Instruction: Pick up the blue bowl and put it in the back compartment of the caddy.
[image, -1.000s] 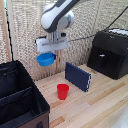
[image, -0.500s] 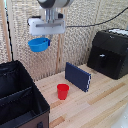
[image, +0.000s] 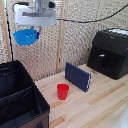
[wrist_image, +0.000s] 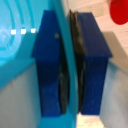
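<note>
Starting at the exterior view's left, you've got the caddy sitting at the table's near-left corner, open on top, with its partition running across and splitting it into two sections. The back compartment is the one nearer the woven wall.

Up above that, the blue bowl is hanging well off the table, in the air roughly over the caddy's back part. Your gripper has it: in the wrist view the two dark-blue fingers are pinched tight on the bowl's thin rim, one on each side, barely any gap. The close-up is pretty blurry though, so I can't say how deep the grip goes.

Moving right, the red cup stands upright mid-table, with the dark-blue book standing on edge just beside it. The black machine sits by the table's far-right corner.
</note>
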